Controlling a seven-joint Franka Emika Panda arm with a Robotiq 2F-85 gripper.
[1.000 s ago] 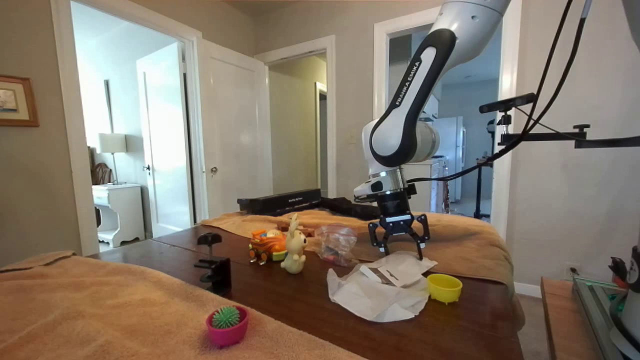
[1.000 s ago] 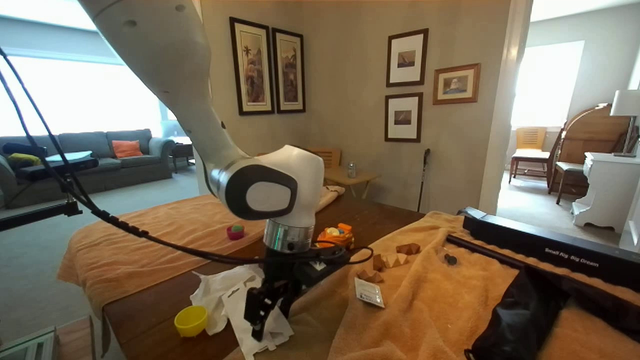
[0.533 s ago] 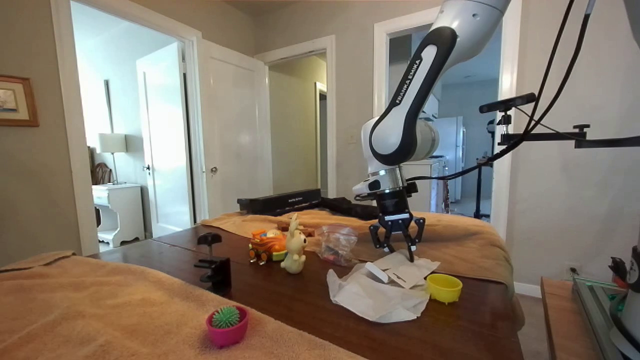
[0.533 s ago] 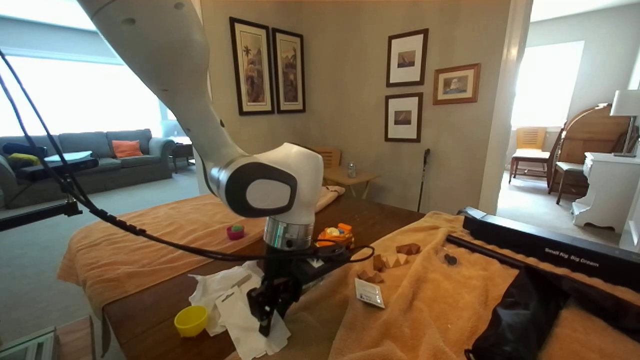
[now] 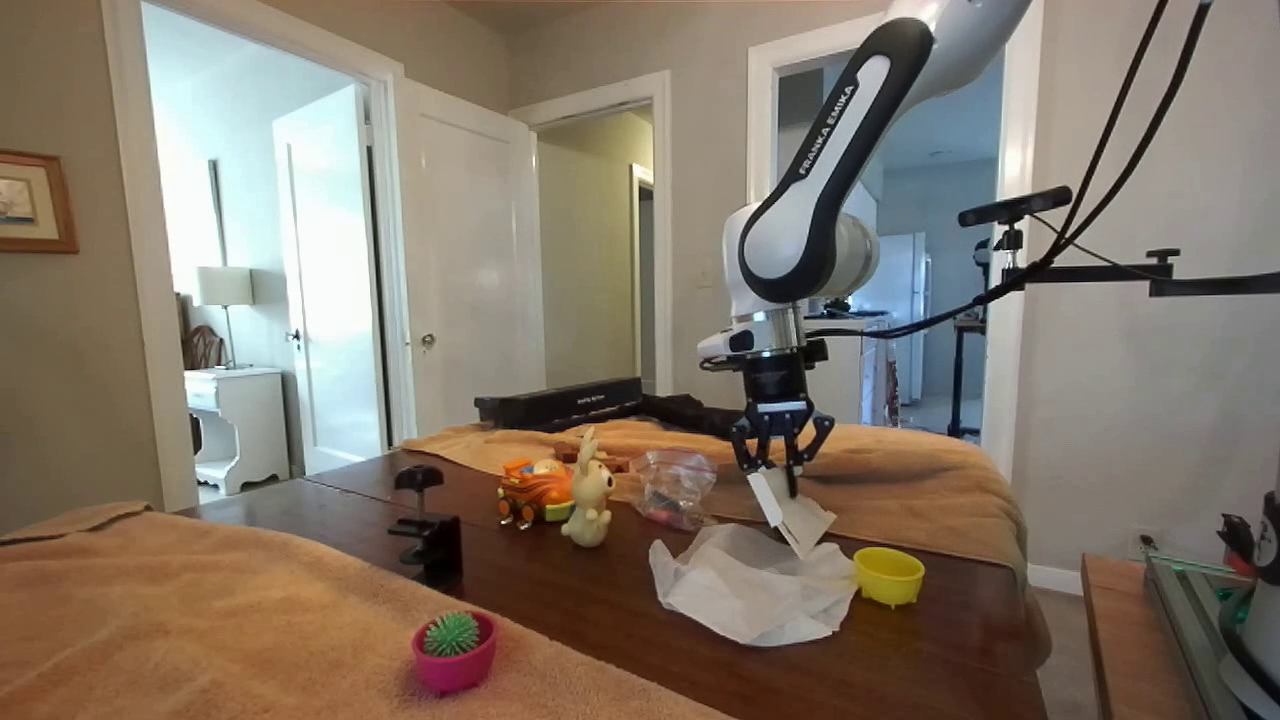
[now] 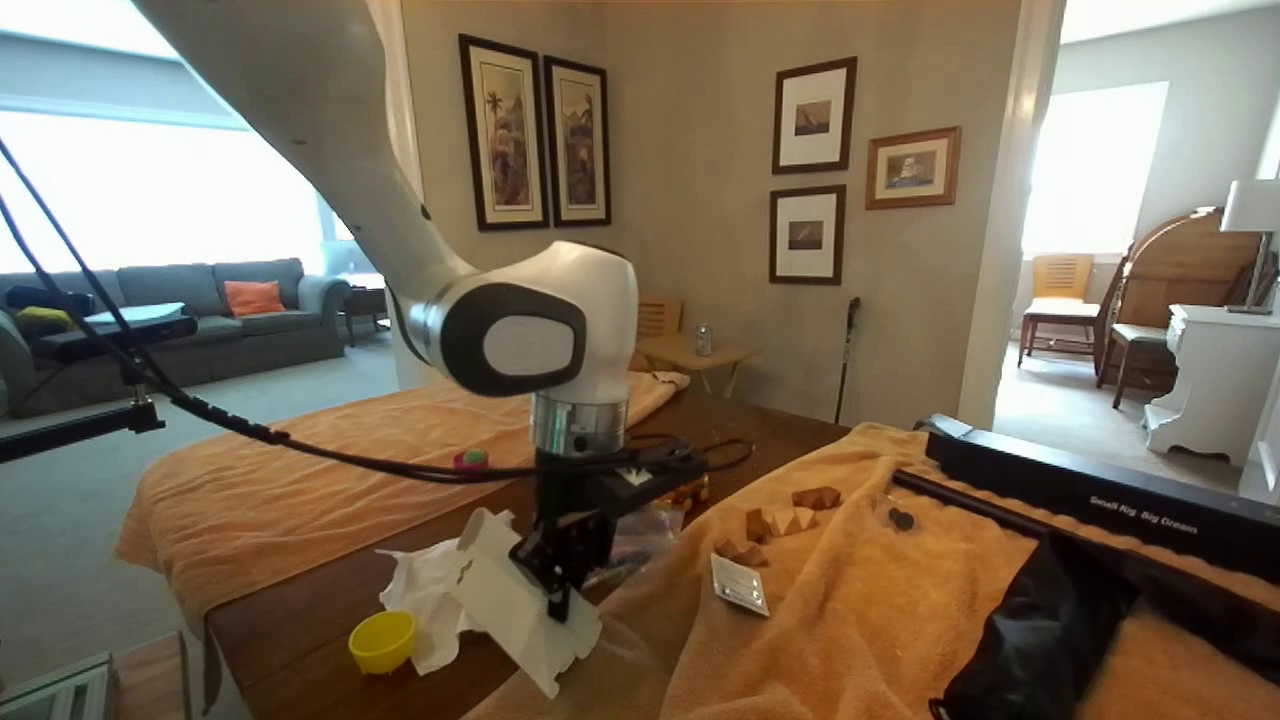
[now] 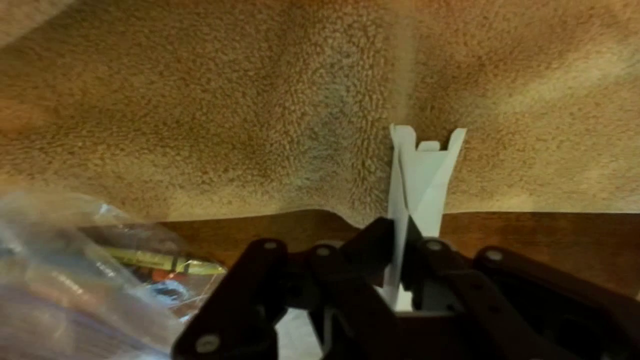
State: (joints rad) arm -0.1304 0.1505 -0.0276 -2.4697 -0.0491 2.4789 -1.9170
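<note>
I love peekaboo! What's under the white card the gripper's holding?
In the wrist view, orange towel and brown table show below the white card; whatever it covers can't be seen.

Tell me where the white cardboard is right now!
In an exterior view, the white cardboard is right of centre, pinched between the black fingers, close to the crumpled white paper and left of the yellow bowl.

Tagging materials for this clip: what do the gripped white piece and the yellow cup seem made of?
White piece: probably thin matte cardboard, given its creases and cut tabs. Yellow cup: smooth, perhaps plastic or silicone; even color, molded-looking feet.
</note>
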